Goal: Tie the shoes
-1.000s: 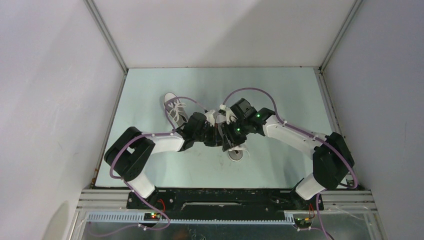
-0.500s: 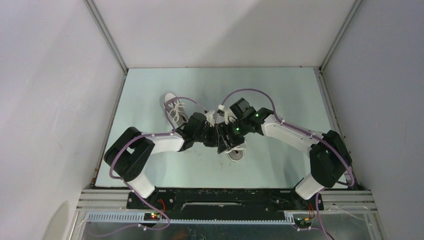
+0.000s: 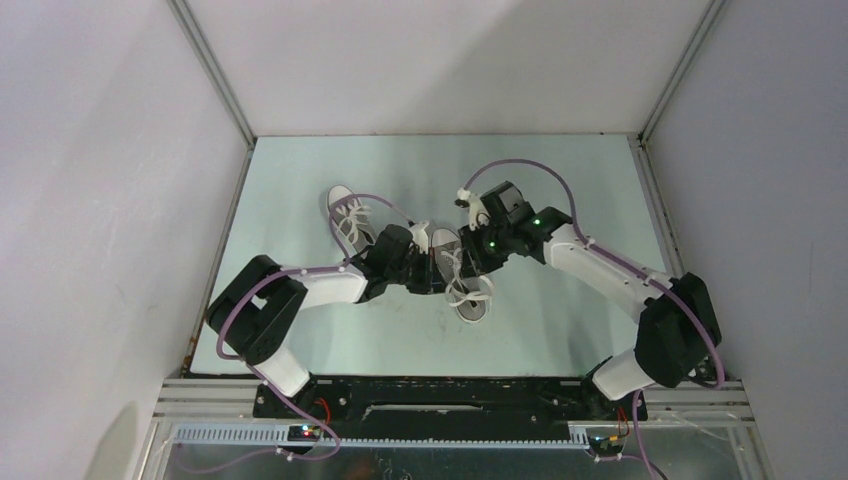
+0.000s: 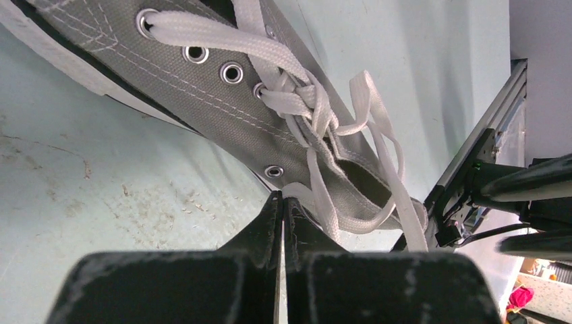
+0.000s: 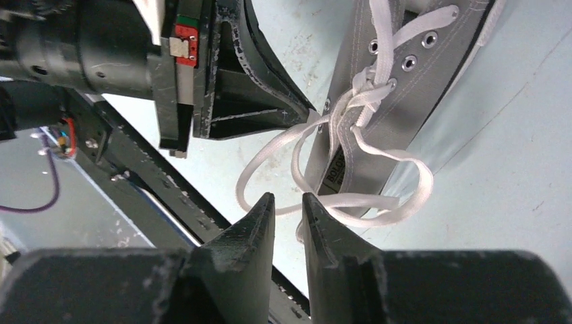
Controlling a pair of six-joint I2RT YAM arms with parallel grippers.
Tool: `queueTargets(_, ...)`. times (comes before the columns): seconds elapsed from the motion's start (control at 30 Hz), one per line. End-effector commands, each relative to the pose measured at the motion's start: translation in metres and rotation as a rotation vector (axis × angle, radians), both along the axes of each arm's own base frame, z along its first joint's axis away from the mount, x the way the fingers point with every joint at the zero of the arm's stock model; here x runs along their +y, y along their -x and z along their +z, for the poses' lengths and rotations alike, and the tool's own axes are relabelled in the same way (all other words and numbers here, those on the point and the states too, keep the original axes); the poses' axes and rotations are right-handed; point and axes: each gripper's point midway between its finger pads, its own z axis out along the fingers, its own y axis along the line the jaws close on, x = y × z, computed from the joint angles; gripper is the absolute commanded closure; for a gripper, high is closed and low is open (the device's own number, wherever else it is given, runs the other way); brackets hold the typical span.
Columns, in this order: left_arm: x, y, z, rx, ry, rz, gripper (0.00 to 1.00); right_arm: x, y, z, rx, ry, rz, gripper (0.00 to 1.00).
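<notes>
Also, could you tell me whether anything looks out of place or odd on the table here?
The near shoe has a loose, lopsided knot at its top eyelets, and slack lace loops spill out past its collar. The other shoe points the opposite way.

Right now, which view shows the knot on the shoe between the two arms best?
Left wrist: the knot is close and sharp, its crossings readable. Right wrist shows it smaller, from the opposite side. Top external shows the shoe, but the knot is too small to read.
</notes>
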Motion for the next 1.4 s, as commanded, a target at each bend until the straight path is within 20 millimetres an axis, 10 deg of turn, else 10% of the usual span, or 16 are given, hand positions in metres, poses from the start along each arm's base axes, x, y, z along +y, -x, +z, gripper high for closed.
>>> queueTargets(0.0, -0.001, -0.005, 0.021, -0.059, 0.034, -0.004, 1.0, 0.011, -0.009, -0.008, -0.073, 0.076, 0.084, 0.74)
queueTargets(0.2, -0.001, -0.005, 0.023, -0.062, 0.038, -0.005, 1.0, 0.024, -0.003, -0.026, -0.045, 0.12, 0.148, 0.63)
queueTargets(0.73, -0.004, -0.004, 0.024, -0.056, 0.053, -0.012, 1.0, 0.022, 0.006, -0.056, 0.007, 0.208, 0.189, 0.72)
queueTargets(0.9, -0.001, -0.002, 0.024, -0.056, 0.047, -0.005, 0.95, 0.021, -0.004, -0.049, -0.038, 0.205, 0.147, 1.0)
queueTargets(1.37, 0.034, -0.005, 0.052, -0.181, -0.061, 0.088, 0.67, -0.003, -0.032, -0.015, -0.215, 0.175, -0.07, 1.0)
